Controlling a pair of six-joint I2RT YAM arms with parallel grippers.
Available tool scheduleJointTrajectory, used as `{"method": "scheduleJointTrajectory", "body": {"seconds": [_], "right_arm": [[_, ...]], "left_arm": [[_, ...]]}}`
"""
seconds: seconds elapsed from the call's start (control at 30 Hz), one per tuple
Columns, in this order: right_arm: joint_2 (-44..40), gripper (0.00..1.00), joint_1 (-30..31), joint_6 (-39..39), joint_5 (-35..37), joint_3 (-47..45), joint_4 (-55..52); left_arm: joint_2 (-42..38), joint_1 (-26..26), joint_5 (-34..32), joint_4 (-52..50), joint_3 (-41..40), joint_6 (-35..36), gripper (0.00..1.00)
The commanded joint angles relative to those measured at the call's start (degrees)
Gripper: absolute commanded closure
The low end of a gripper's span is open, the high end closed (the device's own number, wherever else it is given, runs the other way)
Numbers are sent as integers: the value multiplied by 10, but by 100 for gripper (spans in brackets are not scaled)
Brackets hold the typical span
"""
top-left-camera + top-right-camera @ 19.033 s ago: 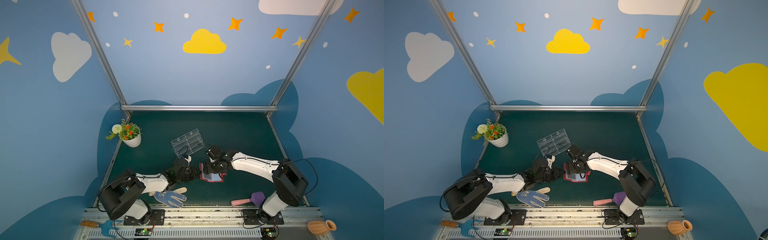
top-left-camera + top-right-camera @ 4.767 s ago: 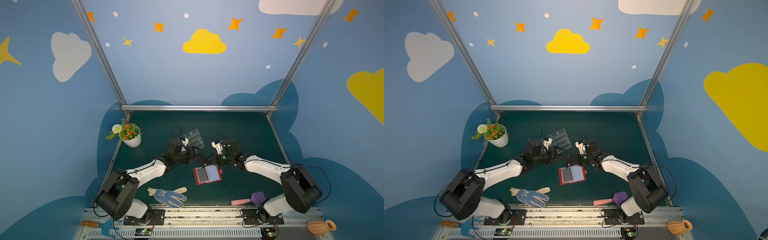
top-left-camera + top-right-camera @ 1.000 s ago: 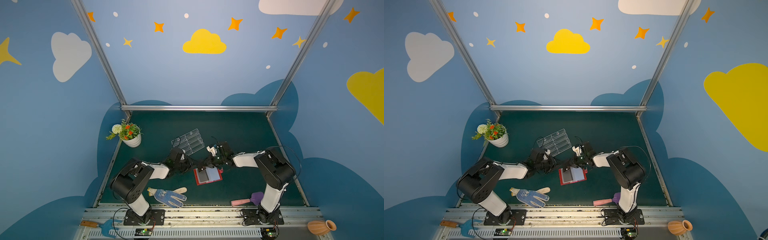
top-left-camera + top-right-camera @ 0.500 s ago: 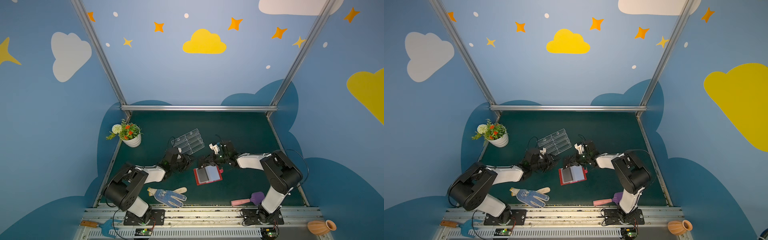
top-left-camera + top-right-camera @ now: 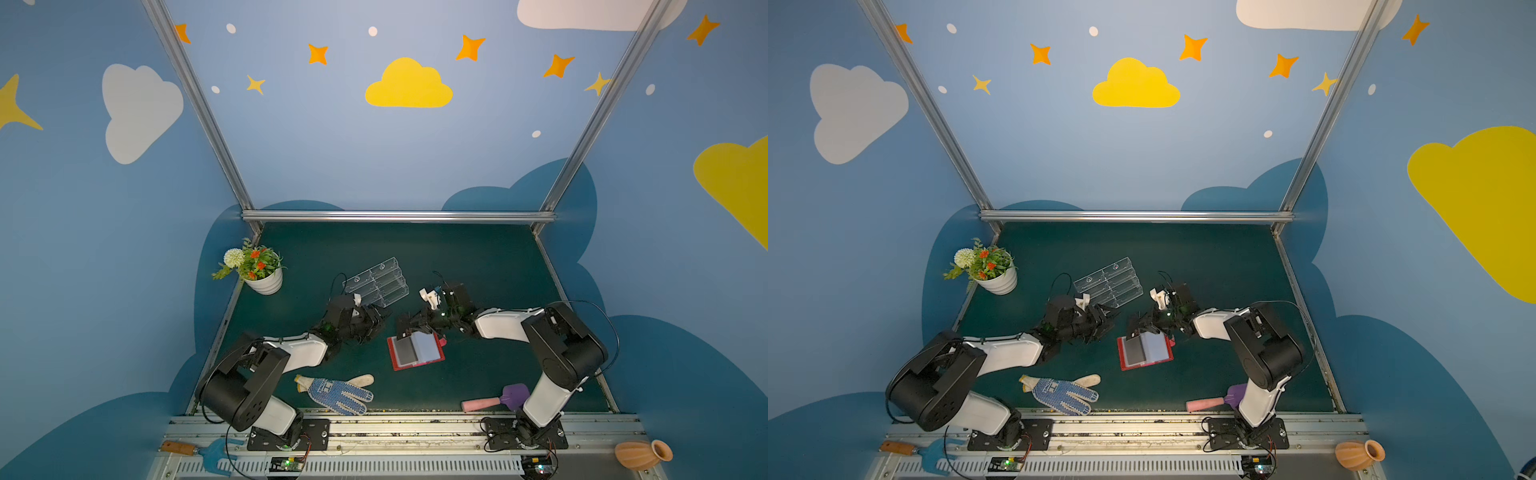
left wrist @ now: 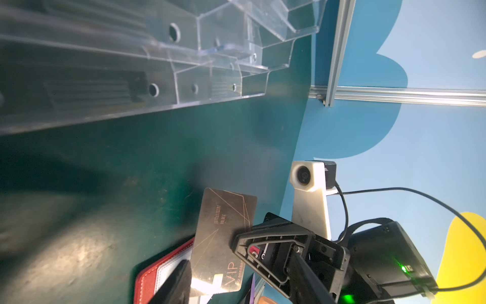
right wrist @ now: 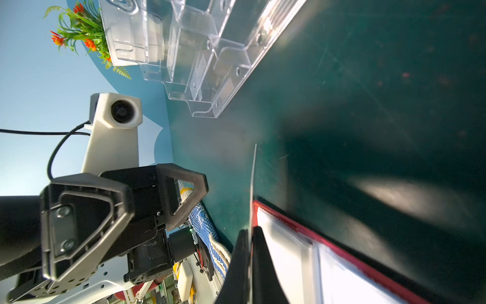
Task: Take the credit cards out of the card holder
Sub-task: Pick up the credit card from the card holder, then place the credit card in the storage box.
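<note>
The card holder [image 5: 417, 362] [image 5: 1145, 360] lies open on the green mat, red with pale sleeves; it also shows in the left wrist view [image 6: 150, 279] and the right wrist view [image 7: 342, 252]. One dark credit card [image 5: 405, 352] sits in its left sleeve. My right gripper [image 5: 405, 329] [image 5: 1134, 328] [image 7: 249, 234] [image 6: 236, 240] is shut on another credit card [image 6: 223, 237], seen edge-on in the right wrist view [image 7: 253, 179], just above the holder's far edge. Left of it, my left gripper [image 5: 377, 322] [image 5: 1106, 318] [image 7: 168, 185] stands open and holds nothing.
A clear acrylic tiered stand [image 5: 378, 282] is behind both grippers. A flower pot [image 5: 262, 274] stands far left. Near the front edge lie a blue-dotted glove [image 5: 336, 390] and a pink-handled purple scoop [image 5: 498, 401]. A terracotta vase [image 5: 642, 455] sits off the mat.
My left gripper's jaws have spread wider over the last second. The right gripper stays shut on the card beside the holder. Both arms were at the holder some seconds ago.
</note>
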Motion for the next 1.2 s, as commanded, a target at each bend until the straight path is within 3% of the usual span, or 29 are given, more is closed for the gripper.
{"method": "scheduleJointTrajectory", "body": {"seconds": [0.0,0.3,0.53,0.93,1.17], "right_arm": [[-29,100,-4,-2,-9,-6,-2],[-75,100,-10,-1,-8,-17,-14],[-112,100,-21,7,-18,-15,-14],[-139,100,-26,52,-42,-20,39],[-154,100,-25,78,-54,-21,67]], "left_arm": [[-15,4,0,-18,1,13,37],[-26,7,13,-4,-7,1,27],[-26,6,19,87,-27,-64,23],[-44,4,18,171,-31,-117,21],[-23,4,35,169,-9,-109,21]]}}
